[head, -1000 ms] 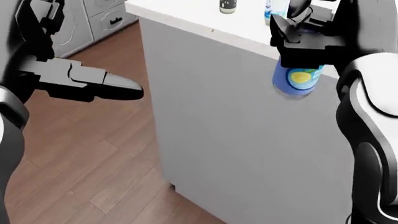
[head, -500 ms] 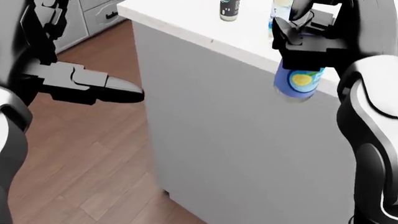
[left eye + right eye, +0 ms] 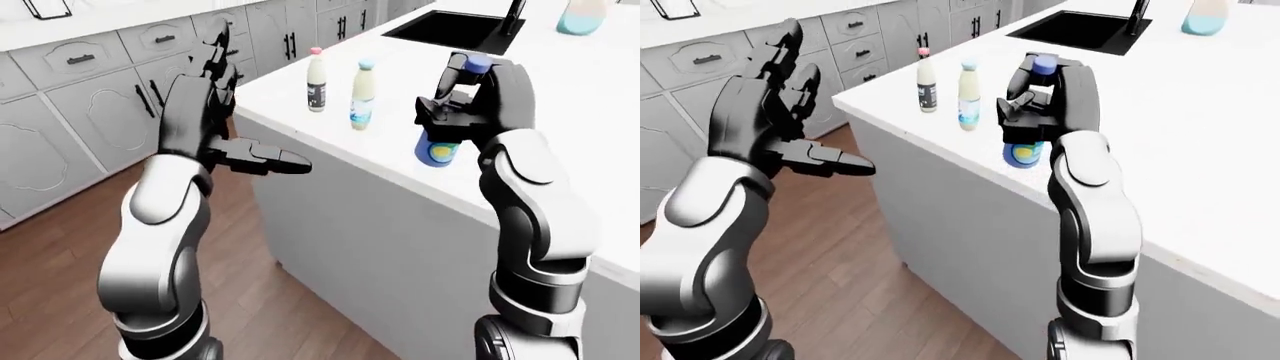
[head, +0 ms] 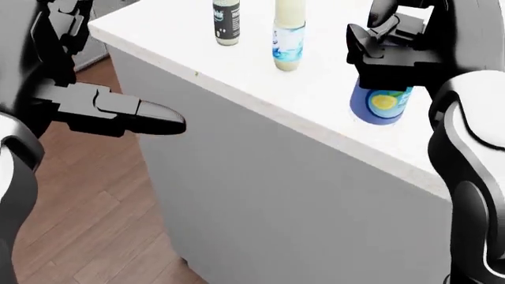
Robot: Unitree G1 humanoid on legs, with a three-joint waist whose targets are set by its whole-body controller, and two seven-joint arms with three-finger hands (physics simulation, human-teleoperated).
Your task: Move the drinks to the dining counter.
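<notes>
My right hand (image 3: pixel 462 105) is shut on a blue bottle (image 3: pixel 440 148) with a yellow label and blue cap, held upright just above the white counter (image 3: pixel 560 127) near its edge. It also shows in the head view (image 4: pixel 380 104). Two more bottles stand on the counter to its left: a white one with a dark label and pink cap (image 3: pixel 317 79), and a pale yellow one with a blue label (image 3: pixel 363 94). My left hand (image 3: pixel 215 112) is open and empty, raised over the floor left of the counter.
A black sink (image 3: pixel 458 28) with a tap is set in the counter at the top. A blue-based jug (image 3: pixel 582 16) stands at the top right. Grey cabinets (image 3: pixel 90 97) line the left. Wooden floor (image 3: pixel 260 300) lies between cabinets and counter.
The camera has moved toward the counter and to the right; the counter and the two standing bottles have shifted left and down. The blue bottle is now over the counter top instead of over its side.
</notes>
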